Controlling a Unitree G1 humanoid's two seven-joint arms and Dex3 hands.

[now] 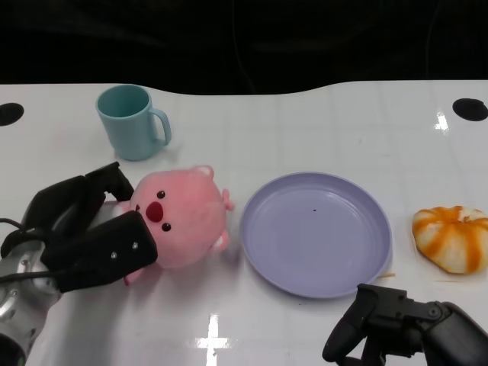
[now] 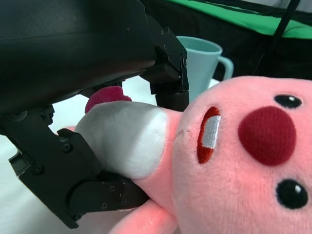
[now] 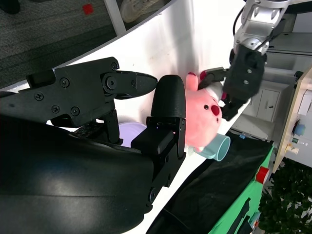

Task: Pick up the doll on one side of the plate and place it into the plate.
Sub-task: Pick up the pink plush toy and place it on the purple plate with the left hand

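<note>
a pink plush doll (image 1: 181,219) is lying on the white desk (image 1: 320,130) toward its left side, just beside the left rim of a lavender plate (image 1: 316,232). its face is looking up and its long axis is running across the desk, with the head end toward the plate and the grey belly toward the left edge. the left hand (image 1: 84,229) is gripping the doll, black fingers (image 2: 165,68) wrapping both sides of its body. the right hand (image 1: 396,324) is sitting at the near edge below the plate, fingers closed and holding nothing. a teal mug (image 1: 131,120) is standing toward the far edge behind the doll. an orange-and-white plush (image 1: 451,238) is lying near the right edge.
</note>
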